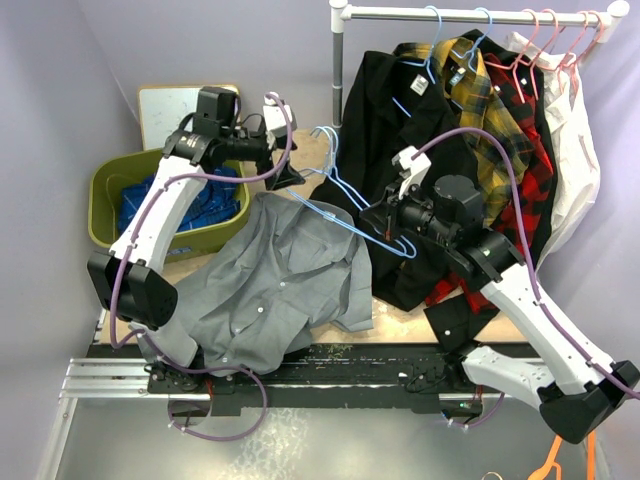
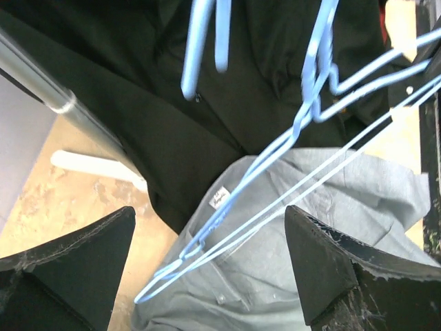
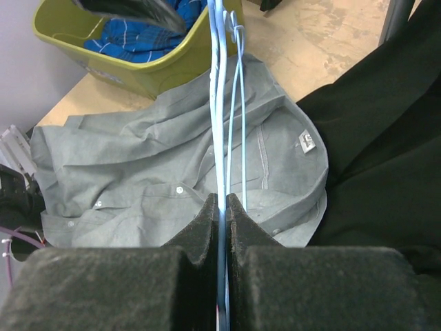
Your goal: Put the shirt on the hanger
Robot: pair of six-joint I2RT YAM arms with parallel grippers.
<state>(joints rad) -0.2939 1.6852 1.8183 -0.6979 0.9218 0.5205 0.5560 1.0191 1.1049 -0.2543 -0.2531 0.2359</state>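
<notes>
Right wrist: right gripper [image 3: 220, 201] pinches thin, stiff hanger [image 3: 219, 103]; left gripper [image 2: 210, 215] spread; limp shirt [image 3: 158, 165] probably wants a collar [image 3: 289, 162] grip.

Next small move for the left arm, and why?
Probably close the left gripper on the end of the hanger between its fingers, so both grippers hold it. The right gripper is shut on the hanger and holds it over the shirt, which lies flat. The left gripper is open above the collar, gripping nothing.
</notes>
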